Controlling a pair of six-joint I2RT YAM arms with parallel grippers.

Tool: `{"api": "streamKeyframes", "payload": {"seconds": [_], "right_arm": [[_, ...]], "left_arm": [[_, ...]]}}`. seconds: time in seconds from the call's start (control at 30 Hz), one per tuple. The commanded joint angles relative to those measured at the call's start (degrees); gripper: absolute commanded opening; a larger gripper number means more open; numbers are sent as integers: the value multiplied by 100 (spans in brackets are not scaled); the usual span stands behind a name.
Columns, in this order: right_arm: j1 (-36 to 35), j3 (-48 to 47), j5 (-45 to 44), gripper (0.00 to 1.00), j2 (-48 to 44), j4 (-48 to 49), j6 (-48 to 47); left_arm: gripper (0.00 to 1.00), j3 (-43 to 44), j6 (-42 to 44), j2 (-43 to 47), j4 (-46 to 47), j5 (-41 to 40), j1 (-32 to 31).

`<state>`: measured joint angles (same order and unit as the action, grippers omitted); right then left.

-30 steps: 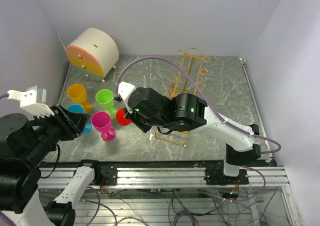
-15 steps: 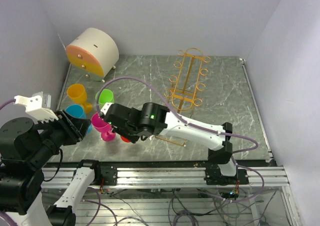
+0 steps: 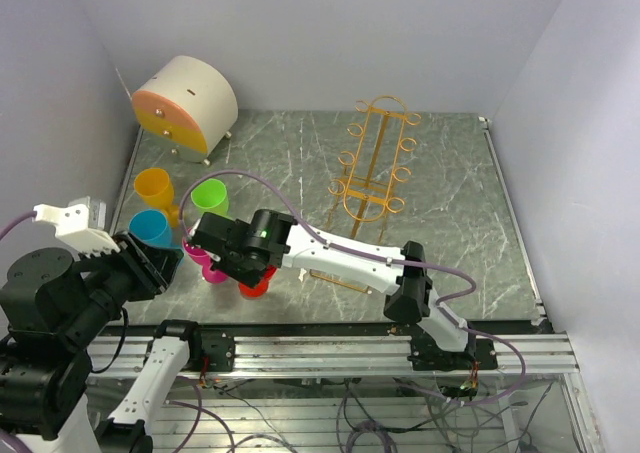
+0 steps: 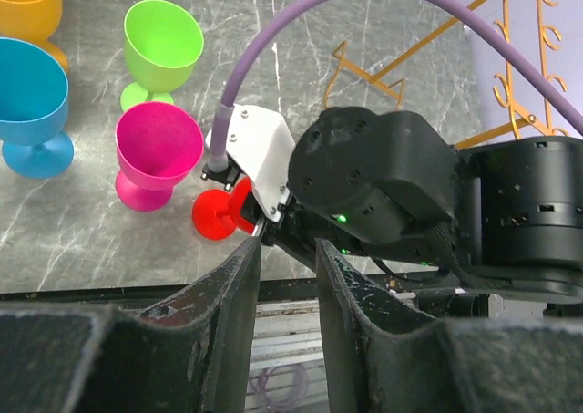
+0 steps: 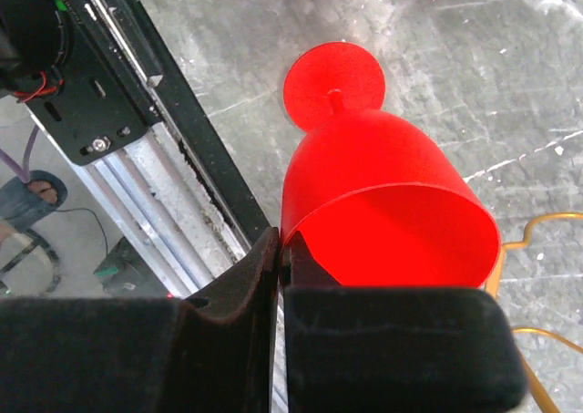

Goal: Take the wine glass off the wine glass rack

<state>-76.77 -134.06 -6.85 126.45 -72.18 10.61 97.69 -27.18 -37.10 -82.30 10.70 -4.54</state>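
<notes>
The red wine glass (image 5: 383,203) is pinched at its rim by my right gripper (image 5: 284,249), which is shut on it. Its round foot (image 4: 217,217) points down at the marble table, near the front edge; whether it touches I cannot tell. In the top view the red glass (image 3: 256,284) shows just below the right gripper (image 3: 250,263), well left of the golden wire wine glass rack (image 3: 375,158), whose hooks hang bare. My left gripper (image 4: 287,244) is open with nothing between its fingers, held high at the front left (image 3: 150,258), facing the red glass.
A magenta glass (image 4: 159,149) stands right beside the red one. Green (image 3: 210,198), blue (image 3: 150,228) and orange (image 3: 155,188) glasses stand behind it on the left. A round cream drawer box (image 3: 185,98) sits at the back left. The metal rail (image 3: 320,348) runs along the front edge.
The right arm has swung left and toward the front edge, carrying the red glass to just in front of the magenta glass. The left gripper has barely shifted.
</notes>
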Motion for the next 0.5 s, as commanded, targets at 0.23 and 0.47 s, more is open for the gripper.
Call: {"api": "streamKeyframes", "payload": {"seconds": [0.23,0.47], "right_arm": [[198,-586,306,2,328,255,-272],[212,-691,180,24,305,323,-350]], "left_arm": [[41,-342,63,237,30,63,67],[41,-443,77,268,56,59,67]]}}
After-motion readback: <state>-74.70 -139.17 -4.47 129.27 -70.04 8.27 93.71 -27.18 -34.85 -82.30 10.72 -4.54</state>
